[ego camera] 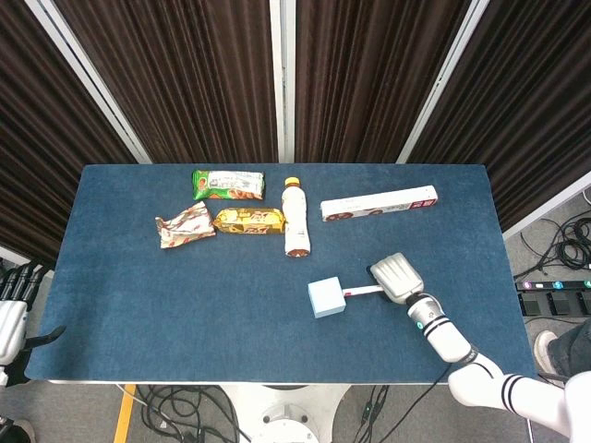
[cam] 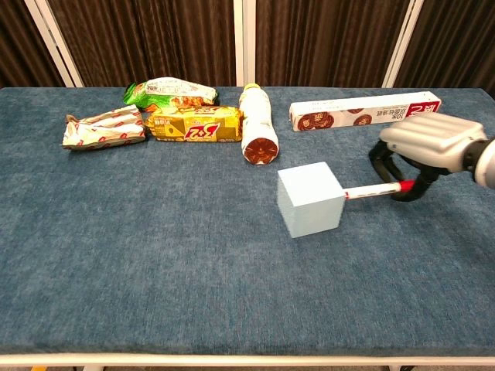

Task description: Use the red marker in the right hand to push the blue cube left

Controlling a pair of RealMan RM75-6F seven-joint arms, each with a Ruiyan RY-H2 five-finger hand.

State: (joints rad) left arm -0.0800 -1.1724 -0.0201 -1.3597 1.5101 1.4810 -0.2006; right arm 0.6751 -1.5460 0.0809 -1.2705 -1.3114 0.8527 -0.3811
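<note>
A pale blue cube (ego camera: 325,298) (cam: 310,199) stands on the blue table (ego camera: 185,295), right of centre near the front. My right hand (ego camera: 396,278) (cam: 421,144) grips a red and white marker (ego camera: 361,292) (cam: 372,190) lying level and pointing left. The marker's tip touches the cube's right face. My left hand (ego camera: 9,318) hangs off the table's left edge, holding nothing; its fingers are partly cut off by the frame.
Along the back lie a green snack pack (ego camera: 227,184), a silvery wrapper (ego camera: 184,226), a yellow biscuit pack (ego camera: 249,221), a bottle on its side (ego camera: 296,220) and a long white box (ego camera: 379,204). The bottle's base (cam: 260,149) is just behind the cube.
</note>
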